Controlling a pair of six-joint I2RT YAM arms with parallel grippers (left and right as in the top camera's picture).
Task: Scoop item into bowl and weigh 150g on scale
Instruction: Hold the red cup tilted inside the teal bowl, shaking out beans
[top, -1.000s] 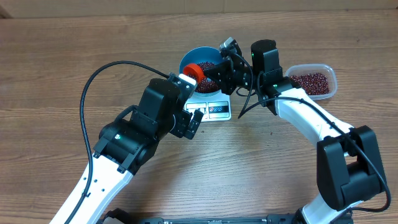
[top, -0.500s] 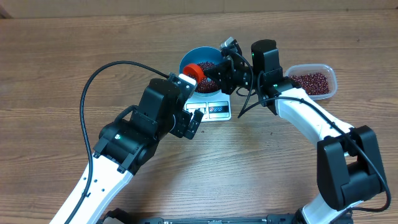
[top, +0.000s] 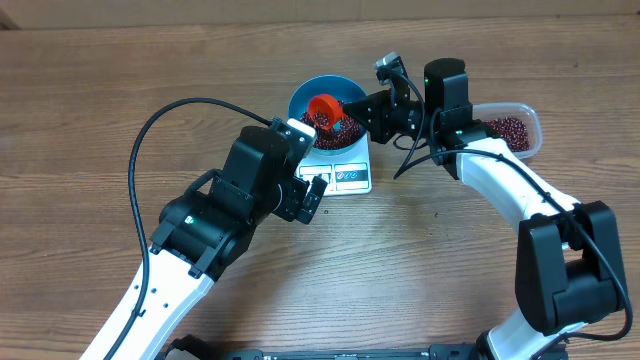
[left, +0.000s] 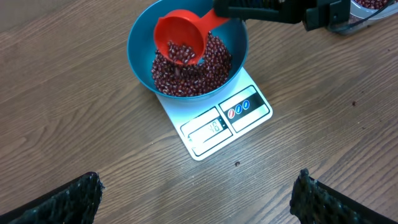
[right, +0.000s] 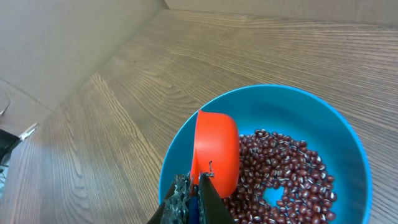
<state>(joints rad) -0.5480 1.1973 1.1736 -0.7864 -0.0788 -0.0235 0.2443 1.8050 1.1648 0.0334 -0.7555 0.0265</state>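
The beans (left: 208, 74) are maroon, the bowl (left: 140, 38) blue, the scale (left: 178, 116) white (scoop (left: 171, 28) orange-red), the table (left: 74, 124) wood-grained.

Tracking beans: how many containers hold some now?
3: the blue bowl on the scale, the red scoop above it, the clear tub beside the right arm. More may be hidden.

A light wood-grain desk (top: 90, 110) fills the view. A flat white scale (top: 345, 176) lies near its middle. A clear plastic tub (top: 535, 128) rests to the scale's right, apart. A tiny dark speck (left: 236, 163) lies just before the scale.
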